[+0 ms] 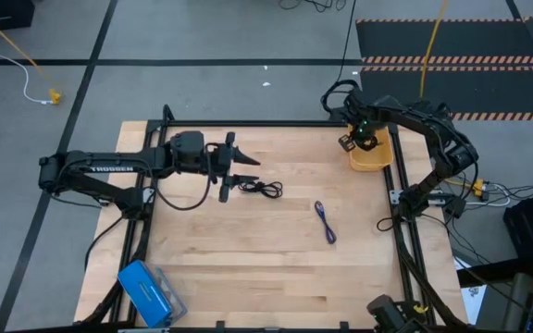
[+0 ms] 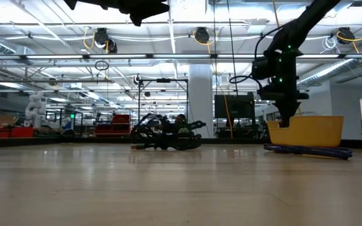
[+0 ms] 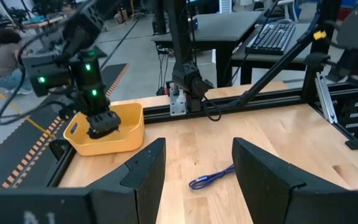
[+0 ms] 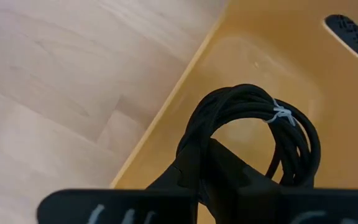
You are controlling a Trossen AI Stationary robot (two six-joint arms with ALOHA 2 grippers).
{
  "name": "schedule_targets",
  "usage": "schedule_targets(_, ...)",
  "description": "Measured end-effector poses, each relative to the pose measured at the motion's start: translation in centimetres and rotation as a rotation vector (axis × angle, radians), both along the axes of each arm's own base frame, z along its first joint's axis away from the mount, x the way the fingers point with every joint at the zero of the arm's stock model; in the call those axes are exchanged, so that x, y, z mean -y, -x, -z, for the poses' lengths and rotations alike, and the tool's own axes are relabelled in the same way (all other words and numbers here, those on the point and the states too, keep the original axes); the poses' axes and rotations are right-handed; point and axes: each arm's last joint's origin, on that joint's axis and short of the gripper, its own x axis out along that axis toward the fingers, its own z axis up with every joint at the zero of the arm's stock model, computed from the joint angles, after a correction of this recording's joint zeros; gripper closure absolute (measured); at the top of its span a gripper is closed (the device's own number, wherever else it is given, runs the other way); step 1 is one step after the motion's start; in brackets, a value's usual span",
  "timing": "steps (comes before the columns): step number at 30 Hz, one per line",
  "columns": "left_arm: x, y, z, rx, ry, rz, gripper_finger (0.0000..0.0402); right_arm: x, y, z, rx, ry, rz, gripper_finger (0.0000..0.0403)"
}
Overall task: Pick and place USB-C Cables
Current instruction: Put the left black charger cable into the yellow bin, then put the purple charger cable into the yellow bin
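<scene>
One black USB-C cable coil (image 4: 253, 112), tied with a white tie, is in my shut right gripper (image 4: 207, 163) over the yellow bin (image 1: 375, 159) at the table's far right. A second black cable (image 1: 263, 189) lies loosely on the wood near the table's middle, also seen in the low view (image 2: 165, 140). The purple cable (image 1: 326, 222) lies flat to its right. My left gripper (image 1: 239, 169) is open and raised above the table, just left of the black cable; in its wrist view (image 3: 197, 152) it faces the purple cable (image 3: 211, 178). My right gripper pinches the black coil between its two fingers at one side of the loop (image 4: 194, 134), coming from above and pointing down into the bin. The coil is lifted clear, and the rest of the loop stands out past the fingertips over the bin's inner wall (image 4: 260, 56).
A blue box (image 1: 145, 291) lies at the table's near left corner. Black frame rails (image 1: 276, 124) run along the table's edges. Bare wood (image 1: 248, 259) spreads across the near half. The room behind holds shelves and desks.
</scene>
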Motion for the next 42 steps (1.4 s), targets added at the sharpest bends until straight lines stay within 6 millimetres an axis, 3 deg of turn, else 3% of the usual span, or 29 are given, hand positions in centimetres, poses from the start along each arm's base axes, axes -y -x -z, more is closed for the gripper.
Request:
schedule_targets(15, 0.0, 0.0, -0.1, 0.008, -0.002, 0.000, 0.0213, -0.5, 0.3, 2.1, 0.008, 0.013, 0.020, 0.0395)
schedule_targets(23, 0.0, 0.0, -0.1, 0.009, -0.003, 0.000, 0.0213, -0.6, 0.6, 1.9, -0.052, 0.049, 0.041, 0.0328)
schedule_targets(31, 0.0, 0.0, -0.1, 0.007, 0.002, 0.000, 0.0213, -2.6, 1.2, -1.9, 0.008, 0.143, 0.029, 0.0274)
schedule_targets(42, 0.2, 0.0, 0.1, -0.012, 0.079, -0.008, 0.0213, -9.5, 0.9, -7.0, 0.195, 0.187, -0.031, 0.0264)
